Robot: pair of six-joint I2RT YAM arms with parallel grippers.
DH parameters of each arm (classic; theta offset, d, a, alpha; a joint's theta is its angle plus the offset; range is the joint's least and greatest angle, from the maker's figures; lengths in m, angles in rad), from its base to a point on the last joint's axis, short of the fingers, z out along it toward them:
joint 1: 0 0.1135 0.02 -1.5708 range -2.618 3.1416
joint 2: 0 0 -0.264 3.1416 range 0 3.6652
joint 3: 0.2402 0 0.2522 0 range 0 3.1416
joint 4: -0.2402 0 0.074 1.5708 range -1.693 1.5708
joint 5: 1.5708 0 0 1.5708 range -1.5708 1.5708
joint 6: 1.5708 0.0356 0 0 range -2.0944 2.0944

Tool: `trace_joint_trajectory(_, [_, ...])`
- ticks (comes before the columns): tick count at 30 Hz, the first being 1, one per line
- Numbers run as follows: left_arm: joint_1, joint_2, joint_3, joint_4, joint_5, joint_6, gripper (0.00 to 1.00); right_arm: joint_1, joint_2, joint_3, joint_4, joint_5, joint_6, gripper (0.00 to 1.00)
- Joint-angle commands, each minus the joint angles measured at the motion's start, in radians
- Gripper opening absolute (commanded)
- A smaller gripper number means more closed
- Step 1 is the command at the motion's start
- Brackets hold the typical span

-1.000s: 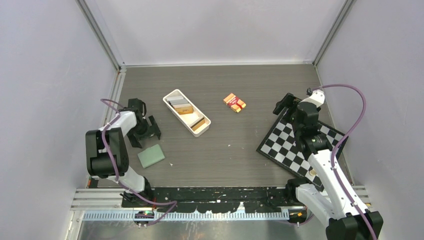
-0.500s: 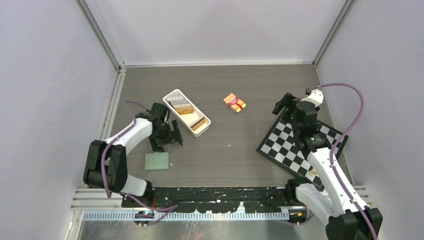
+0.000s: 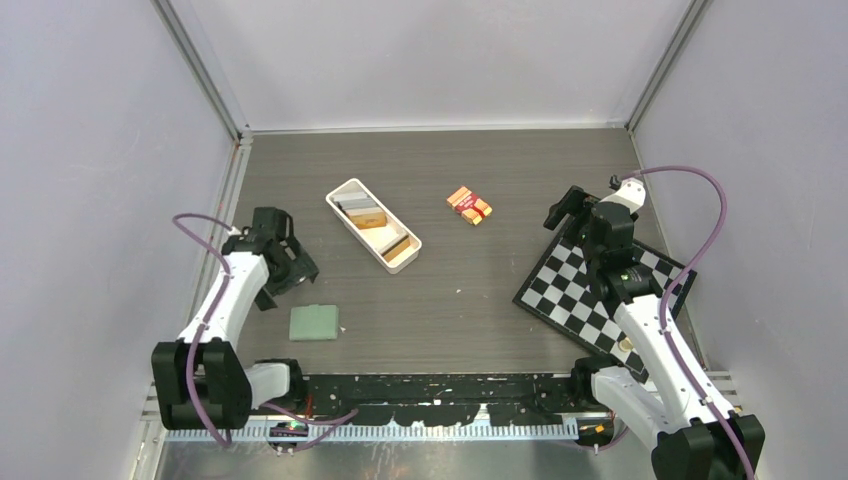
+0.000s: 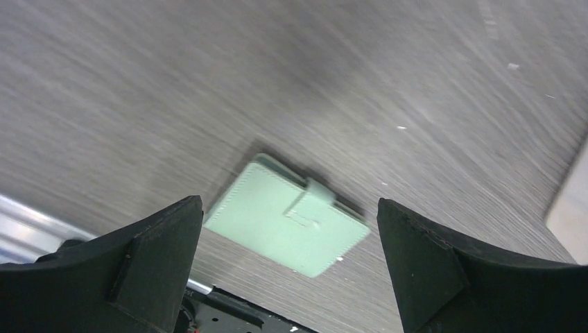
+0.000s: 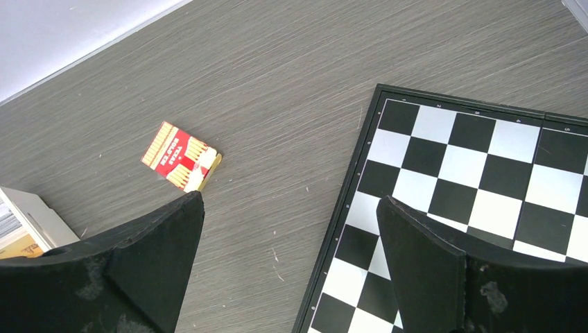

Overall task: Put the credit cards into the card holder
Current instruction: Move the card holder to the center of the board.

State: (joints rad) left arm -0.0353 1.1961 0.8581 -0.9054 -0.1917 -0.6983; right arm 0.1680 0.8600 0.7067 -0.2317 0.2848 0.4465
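**Open-handed over a shut holder**

My left fingers (image 4: 159, 239) are spread wide with nothing between them. The left gripper (image 4: 288, 203) hangs over the holder (image 3: 314, 323), which shows in the gap between its jaws. My right gripper (image 5: 290, 201) is just as wide and just as empty, above the far-left corner of the chessboard (image 3: 560, 292).

The holder lies flat near the table's near edge, toward the near-left corner, folded with its clasp tab on top. The cards (image 3: 370, 216) sit in the tray (image 3: 337, 189), well apart from it, left of the table's middle.

What worries me most is that the holder is closed, so no card goes in until I undo the tab. It is thin and lies flush on the table. If I come down off-centre, I expect to shove it toward the near edge rather than catch it. The cards are thin too and packed close to the tray walls, so a pinch may slip or drag the tray. The packet (image 3: 469, 205) could be mistaken for a card.

A second ago the holder lay skewed and a little farther from the near edge. By half a second ago it sat square, as it does now. At that point my left gripper was out beside the tray, and it has since swung back toward the left edge. My right arm has not moved.
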Motion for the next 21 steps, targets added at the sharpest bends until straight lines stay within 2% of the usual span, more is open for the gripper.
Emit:
trace_joint_trajectory(1, [0.074, 0.003, -0.058, -0.005, 0.032, 0.038, 1.00, 0.000, -0.009, 0.002, 0.054, -0.007, -0.007, 1.00])
trace_joint_trajectory(10, [0.113, 0.099, -0.105, 0.086, 0.123, 0.086, 1.00, 0.000, -0.004, 0.000, 0.055, -0.008, -0.009, 1.00])
trace_joint_trajectory(18, [0.109, 0.219, -0.098, 0.126, 0.300, 0.145, 0.97, 0.000, 0.005, 0.001, 0.056, -0.010, -0.011, 1.00])
trace_joint_trajectory(21, [0.078, 0.234, -0.101, 0.140, 0.325, 0.150, 0.96, 0.001, 0.008, 0.002, 0.057, -0.012, -0.011, 1.00])
